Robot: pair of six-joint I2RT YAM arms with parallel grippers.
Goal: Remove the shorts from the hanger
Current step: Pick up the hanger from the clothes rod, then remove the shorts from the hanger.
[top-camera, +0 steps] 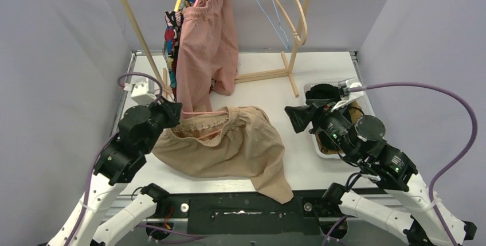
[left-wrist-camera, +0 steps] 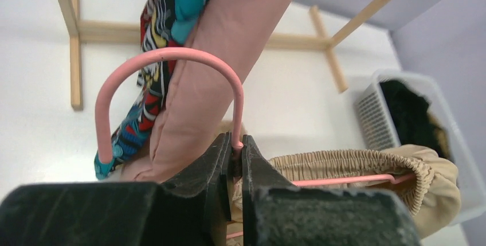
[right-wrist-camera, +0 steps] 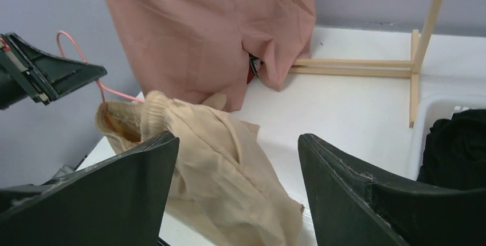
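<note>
The left jaws are clamped shut on the wire of the pink hanger [left-wrist-camera: 166, 54]. The right jaws stand wide and empty. The beige shorts [top-camera: 240, 148] lie on the surface [top-camera: 321, 74], waistband still over that hanger. A black pair [top-camera: 321, 92] sits in the basket [left-wrist-camera: 369, 117]. The pink shorts [top-camera: 203, 45] and comic-print shorts [top-camera: 171, 34] remain on the rack [top-camera: 298, 28].

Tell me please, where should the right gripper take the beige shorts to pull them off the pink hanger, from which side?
Probably the gathered waistband of the beige shorts, at the end farthest from the left gripper, approached from the right. There the elastic bunches into a ridge over the pink hanger, whose hook the left gripper clamps.
</note>
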